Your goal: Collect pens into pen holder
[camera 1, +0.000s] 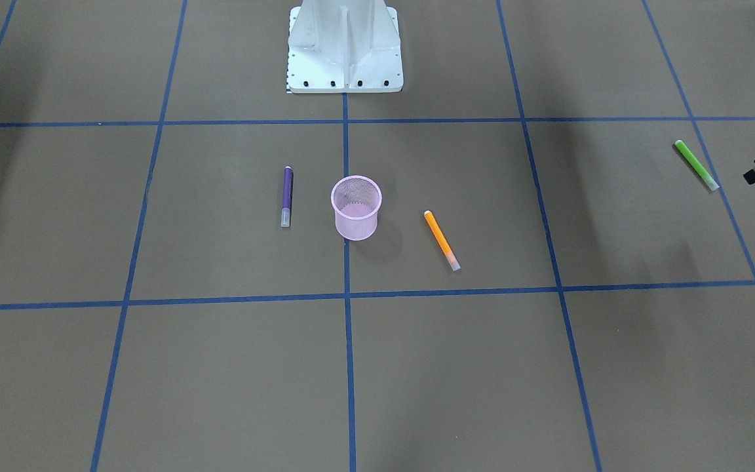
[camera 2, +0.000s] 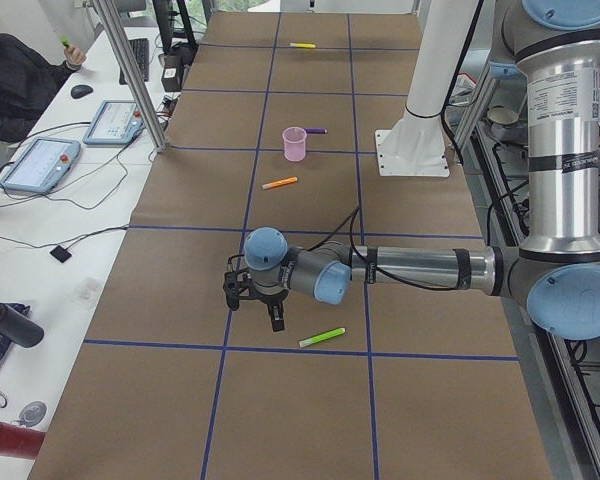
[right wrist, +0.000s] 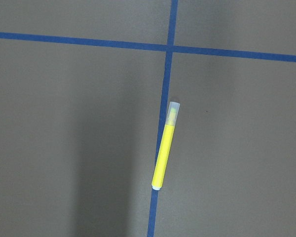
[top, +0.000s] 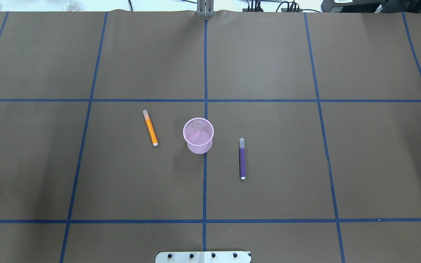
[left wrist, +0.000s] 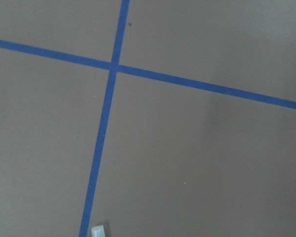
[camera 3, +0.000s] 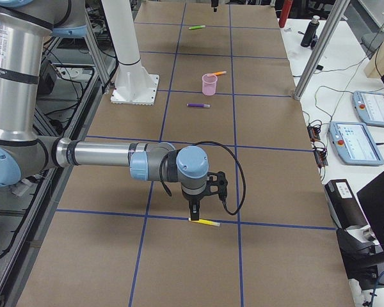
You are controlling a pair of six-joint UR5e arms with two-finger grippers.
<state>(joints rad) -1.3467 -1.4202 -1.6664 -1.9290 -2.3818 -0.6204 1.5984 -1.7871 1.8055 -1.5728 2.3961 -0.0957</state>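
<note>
Ahead of the robot's base (top: 203,256), pink pen holder (top: 199,146) upright, purple pen (top: 242,159) to its right, orange pen (top: 150,128) to its left, farther out, left gripper (camera 2: 263,312) beside green pen (camera 2: 322,338), right gripper (camera 3: 193,212) over yellow pen (right wrist: 165,148), both open.

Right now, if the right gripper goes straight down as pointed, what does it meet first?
Probably the yellow pen: the right gripper points down above it, and the wrist view has it near centre. Depth unclear; it may land on the table beside it.
</note>
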